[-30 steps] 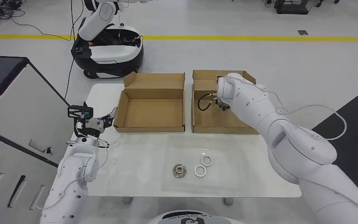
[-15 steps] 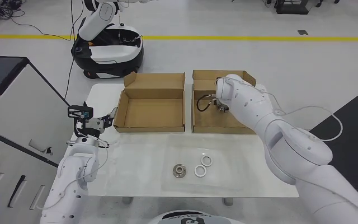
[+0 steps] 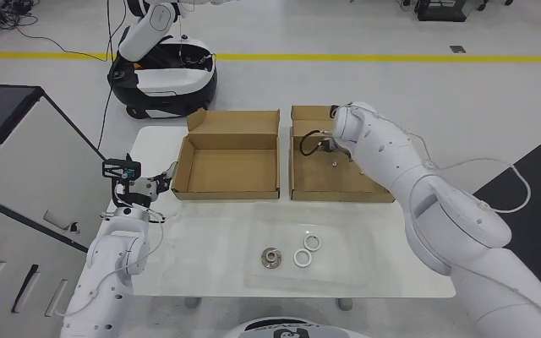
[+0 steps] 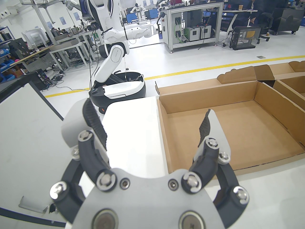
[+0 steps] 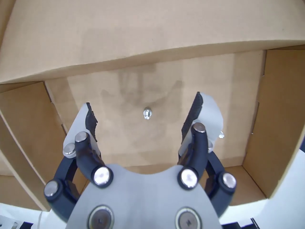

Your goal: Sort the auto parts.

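One bolt (image 5: 147,114) lay in the box (image 5: 274,120) beneath the spread right gripper (image 5: 143,101); next probably meant fetching a ring (image 3: 312,242) off the table (image 3: 211,245).

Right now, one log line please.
right gripper open above bolt in box | left gripper open | two rings, hub on table

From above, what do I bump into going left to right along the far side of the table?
left gripper → left box → right box
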Robot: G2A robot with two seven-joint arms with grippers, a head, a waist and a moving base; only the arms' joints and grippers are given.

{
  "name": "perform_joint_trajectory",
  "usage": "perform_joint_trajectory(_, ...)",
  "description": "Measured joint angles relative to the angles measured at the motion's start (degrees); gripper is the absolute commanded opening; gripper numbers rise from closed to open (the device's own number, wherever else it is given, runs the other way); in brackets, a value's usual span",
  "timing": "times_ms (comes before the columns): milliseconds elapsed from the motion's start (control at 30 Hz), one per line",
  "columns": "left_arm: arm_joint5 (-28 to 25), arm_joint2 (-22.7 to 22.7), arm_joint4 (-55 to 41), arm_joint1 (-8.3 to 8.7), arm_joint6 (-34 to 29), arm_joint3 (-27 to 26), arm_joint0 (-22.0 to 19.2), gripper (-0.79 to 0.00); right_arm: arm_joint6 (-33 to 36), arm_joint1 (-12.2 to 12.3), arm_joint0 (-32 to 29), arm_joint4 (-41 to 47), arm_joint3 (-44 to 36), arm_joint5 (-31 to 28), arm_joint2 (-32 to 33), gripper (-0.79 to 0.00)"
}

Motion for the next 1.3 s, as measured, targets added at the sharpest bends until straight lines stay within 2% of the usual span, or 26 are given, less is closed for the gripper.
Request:
perform_joint_trajectory(233,0.00,0.00,0.00,0.00,0.00,0.00,0.00,0.000,-2.22,4.16,-2.84,4.17,-8.28,-2.58,7.41,0.000)
perform_joint_trajectory(433,0.00,0.00,0.00,0.00,0.00,0.00,0.00,0.000,-1.29,10.67,-10.24,3.33,-23.83,-0.83,17.45,0.000)
perform_joint_trajectory(567,0.00,0.00,0.00,0.00,0.00,0.00,0.00,0.000,1.67,15.80,-20.18,2.79,-39.75,0.80,27.82,0.000)
perform_joint_trajectory(667,0.00,0.00,0.00,0.00,0.00,0.00,0.00,0.000,4.69,18.77,-28.91,5.24,-51.31,0.29,36.88,0.000)
perform_joint_trajectory(767,0.00,0.00,0.00,0.00,0.00,0.00,0.00,0.000,7.24,20.67,-37.11,9.70,-60.19,-0.88,45.72,0.000)
perform_joint_trajectory(900,0.00,0.00,0.00,0.00,0.00,0.00,0.00,0.000,10.20,21.85,-45.27,18.78,-66.40,-2.13,55.64,0.000)
perform_joint_trajectory(1067,0.00,0.00,0.00,0.00,0.00,0.00,0.00,0.000,13.84,22.53,-51.81,30.99,-68.57,-3.31,64.99,0.000)
perform_joint_trajectory(1300,0.00,0.00,0.00,0.00,0.00,0.00,0.00,0.000,17.99,23.02,-57.65,43.45,-68.18,-5.63,72.45,0.000)
